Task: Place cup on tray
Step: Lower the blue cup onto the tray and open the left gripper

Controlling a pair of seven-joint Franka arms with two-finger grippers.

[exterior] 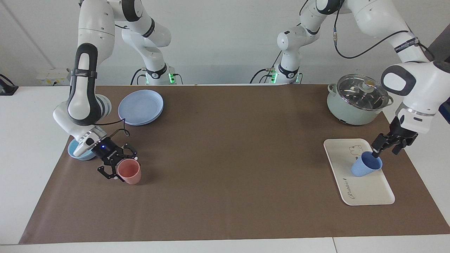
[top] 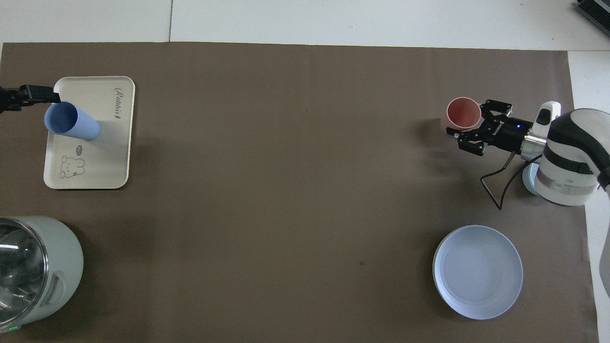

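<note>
Blue cup (exterior: 365, 166): tilted on cream tray (exterior: 369, 195) | my left fingers (exterior: 377, 151): open at its rim | my right fingers (exterior: 117, 165): apart around pink cup (exterior: 129, 171) on desk (exterior: 225, 168)

Periwinkle cup (exterior: 365, 167), cream bear-printed tray (exterior: 367, 191), pink cup (exterior: 129, 171), brown mat (exterior: 228, 158).

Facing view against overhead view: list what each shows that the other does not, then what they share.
Only the facing view shows both arms whole with their bases.

Only the overhead view shows the black ridged thing in its top right corner.

Both show the blue cup tilted over the tray, the left gripper at its rim, the right gripper beside the pink cup, the blue plate and the pot.
</note>
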